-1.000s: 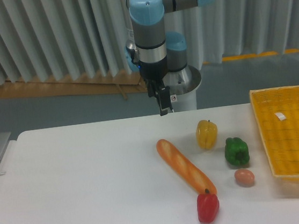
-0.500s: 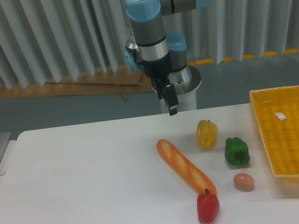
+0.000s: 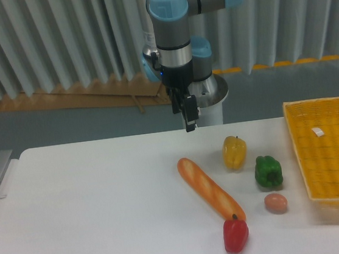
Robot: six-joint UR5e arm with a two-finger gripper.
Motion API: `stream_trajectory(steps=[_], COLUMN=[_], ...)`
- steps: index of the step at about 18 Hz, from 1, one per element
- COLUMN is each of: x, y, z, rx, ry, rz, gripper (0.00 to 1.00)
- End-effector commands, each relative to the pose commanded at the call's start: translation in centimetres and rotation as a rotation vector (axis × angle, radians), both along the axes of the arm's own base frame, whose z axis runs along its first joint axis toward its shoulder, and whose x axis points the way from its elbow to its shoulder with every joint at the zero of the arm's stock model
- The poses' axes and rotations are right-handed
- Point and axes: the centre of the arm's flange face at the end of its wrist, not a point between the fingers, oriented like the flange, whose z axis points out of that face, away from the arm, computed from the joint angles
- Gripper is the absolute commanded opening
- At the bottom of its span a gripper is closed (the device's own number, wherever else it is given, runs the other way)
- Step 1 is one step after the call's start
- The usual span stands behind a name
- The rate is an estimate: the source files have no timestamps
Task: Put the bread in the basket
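Tool shifted slightly left, bread below, apart

Basket cut off at right.

Raised front view across table

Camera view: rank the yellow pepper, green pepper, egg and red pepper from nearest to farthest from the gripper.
From the gripper:
1. Yellow pepper, just below and to its right in the picture.
2. Green pepper, further right.
3. Egg, below the green pepper.
4. Red pepper, by the front edge.
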Motion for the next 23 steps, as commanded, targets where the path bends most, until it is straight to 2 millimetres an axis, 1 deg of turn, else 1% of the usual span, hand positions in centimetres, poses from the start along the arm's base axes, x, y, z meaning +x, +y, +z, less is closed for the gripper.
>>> stream_trajectory(steps=[5, 7, 11, 14, 16, 18, 19, 21, 23], x=[0.0, 0.0, 0.2, -0.2, -1.0, -1.1, -4.3, -5.4, -6.0], y=[-0.1, -0.2, 0.0, -0.3, -0.6, -0.8, -2.6, -3.5, -4.1], z=[0.2, 0.2, -0.4, -0.8, -0.8, -0.9, -2.6, -3.0, -3.2], rx=[0.0, 0.002, -0.004, -0.012, -0.003, -0.005, -0.057, -0.078, -0.113], ry=[0.007, -0.003, -0.046, -0.069, -0.102, -0.115, -0.148, -0.121, -0.057], rz=[0.008, 0.052, 0.255, 0.345, 0.482, 0.608, 0.783, 0.806, 0.765], gripper=[1.0, 1.0, 1.0, 1.0, 1.0, 1.0, 1.0, 1.0, 1.0])
